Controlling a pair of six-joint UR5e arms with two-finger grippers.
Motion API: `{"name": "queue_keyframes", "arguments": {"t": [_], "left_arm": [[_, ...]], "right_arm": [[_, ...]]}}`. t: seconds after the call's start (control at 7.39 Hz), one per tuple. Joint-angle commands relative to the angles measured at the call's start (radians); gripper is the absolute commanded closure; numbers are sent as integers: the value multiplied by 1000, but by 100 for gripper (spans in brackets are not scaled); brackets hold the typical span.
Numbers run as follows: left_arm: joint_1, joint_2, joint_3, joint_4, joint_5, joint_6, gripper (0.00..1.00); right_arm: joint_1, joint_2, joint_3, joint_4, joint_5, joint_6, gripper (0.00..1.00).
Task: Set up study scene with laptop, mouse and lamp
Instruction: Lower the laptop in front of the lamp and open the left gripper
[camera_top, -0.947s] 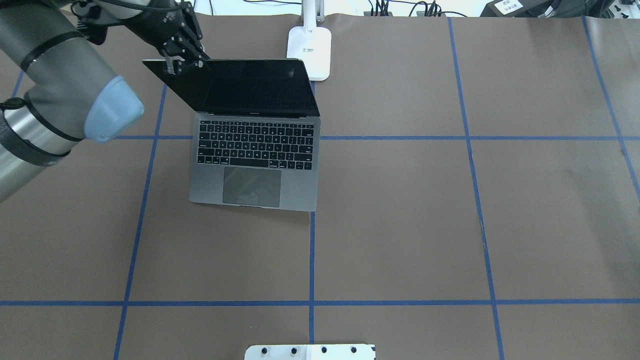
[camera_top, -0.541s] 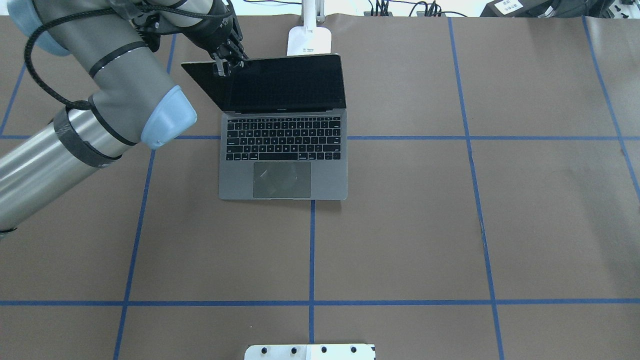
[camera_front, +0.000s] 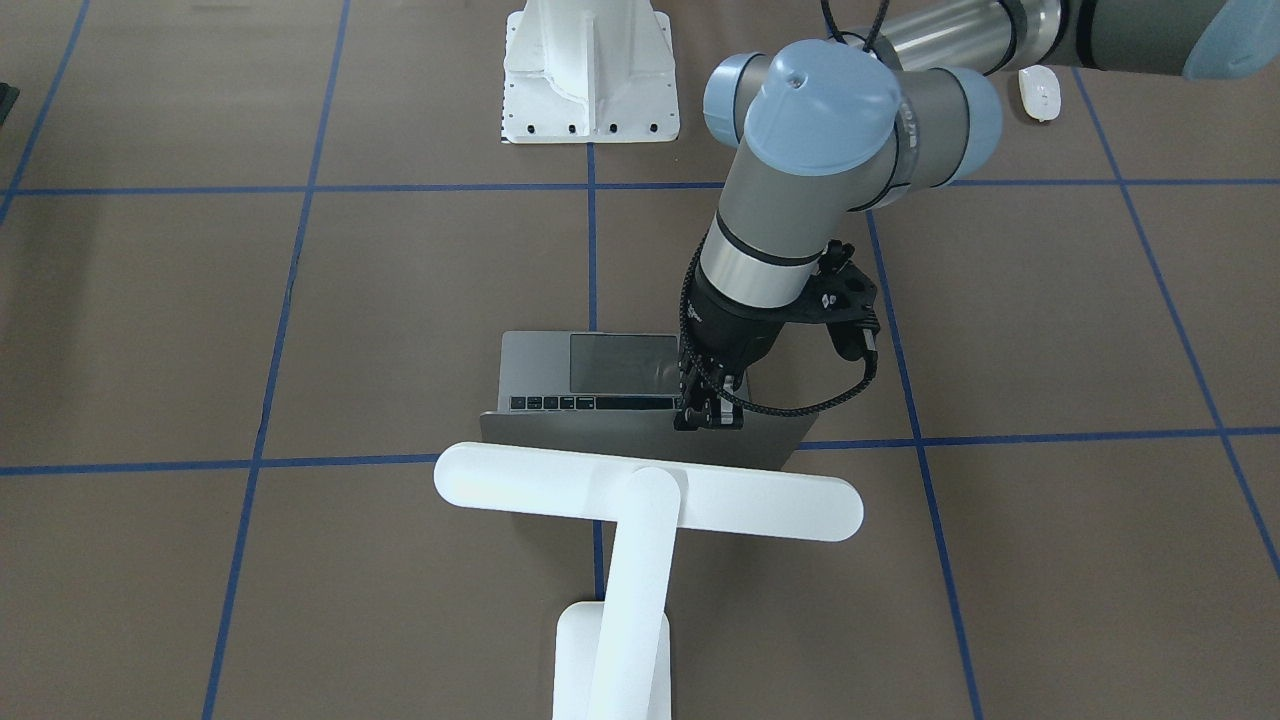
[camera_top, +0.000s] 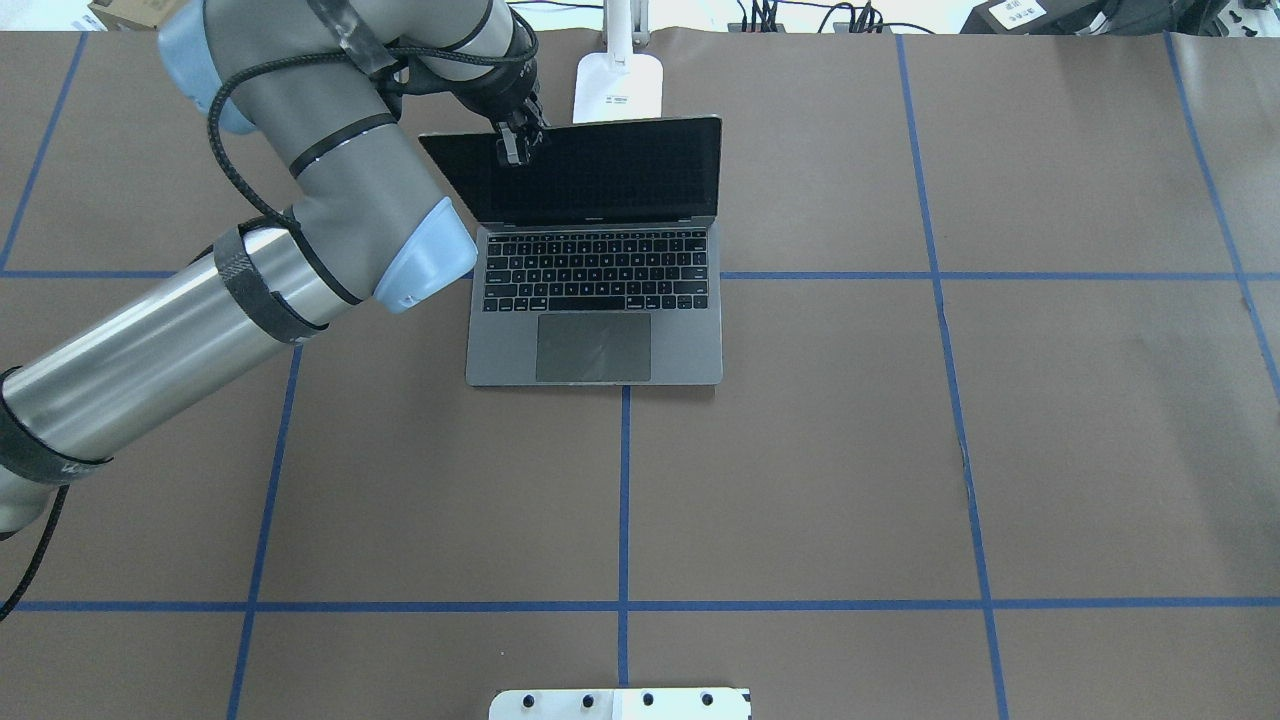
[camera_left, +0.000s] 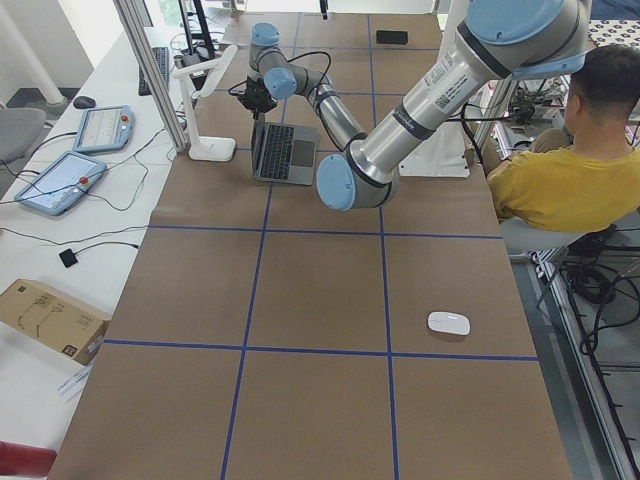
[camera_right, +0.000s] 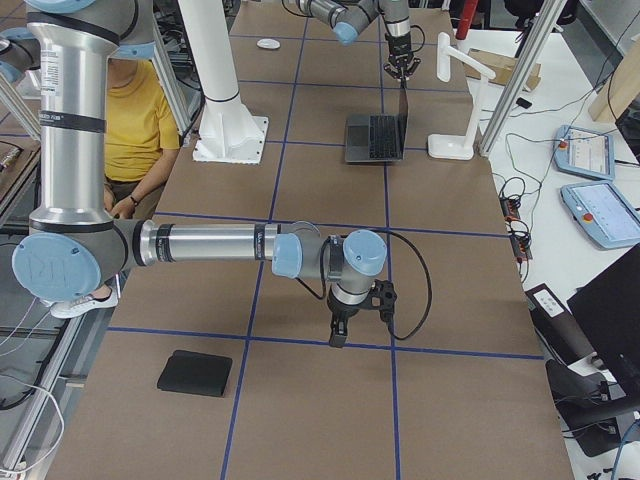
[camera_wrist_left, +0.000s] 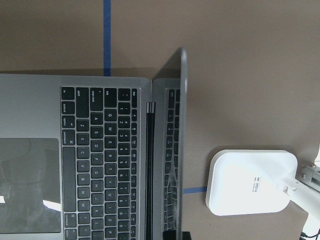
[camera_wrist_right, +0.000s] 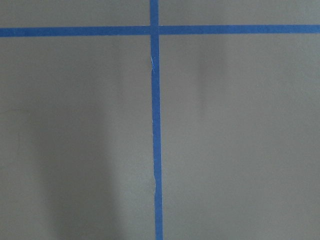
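The grey laptop (camera_top: 595, 345) stands open on the brown table, its dark screen upright and its keyboard facing the robot. My left gripper (camera_top: 520, 148) is shut on the top edge of the lid near its left corner; in the front-facing view the left gripper (camera_front: 708, 418) shows just behind the lamp head. The white T-shaped lamp (camera_front: 640, 495) stands right behind the laptop, its base (camera_top: 618, 88) close to the lid. The white mouse (camera_left: 449, 323) lies far off on the table's left end. My right gripper (camera_right: 340, 335) hangs over bare table; it is open.
A white bolted pedestal (camera_front: 590, 70) stands at the robot's side of the table. A flat black pad (camera_right: 195, 372) lies near the right end. A person in a yellow shirt (camera_left: 560, 170) sits beside the table. Blue tape lines (camera_wrist_right: 155, 125) grid the surface.
My left arm has swung to the right with the lid in its grip, dragging the laptop right and slightly back, and turning it square in front of the lamp base.
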Motion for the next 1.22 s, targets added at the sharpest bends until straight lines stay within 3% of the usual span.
{"name": "queue_keyframes", "arguments": {"t": [0.0,0.81,0.95,1.08], "left_arm": [[18,-22,71,-56,43,-30,100],[22,-40,70,-55,83,-42,100],[41,-36,68,-55,97,-39,98],[44,-34,67,-55,97,-39,81]], "right_arm": [[-4,0,0,0,0,0,0],[-9,0,-3,0,0,0,0],[-10,0,-5,0,0,0,0],[-10,2,-5,0,0,0,0]]}}
